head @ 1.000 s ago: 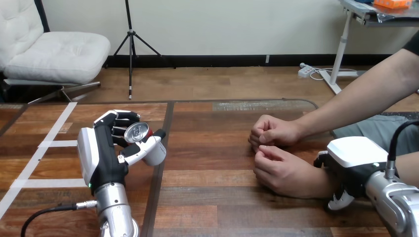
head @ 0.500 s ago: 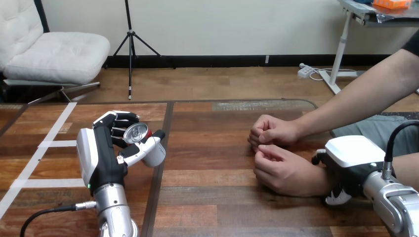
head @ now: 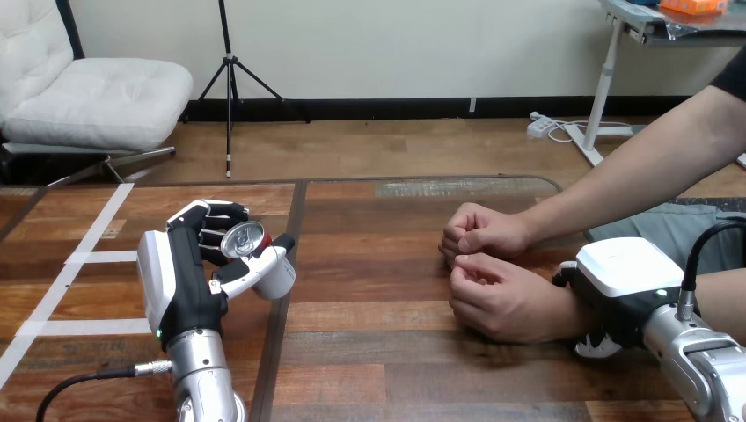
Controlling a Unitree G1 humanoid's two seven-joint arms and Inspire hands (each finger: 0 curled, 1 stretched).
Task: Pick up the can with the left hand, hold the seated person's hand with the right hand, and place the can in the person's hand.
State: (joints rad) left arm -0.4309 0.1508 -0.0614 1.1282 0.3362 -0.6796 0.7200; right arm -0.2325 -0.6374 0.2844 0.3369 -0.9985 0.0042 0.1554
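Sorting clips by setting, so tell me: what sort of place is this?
Likely a robot handover test bench: a wooden table marked with white tape lines, the left hand with fingers curled round a can, and a person's hands resting at its right side.

Gripping the can in the left robot hand, tilted, at the tabletop's left; resting the right robot hand over the wrist of the person's nearer hand.
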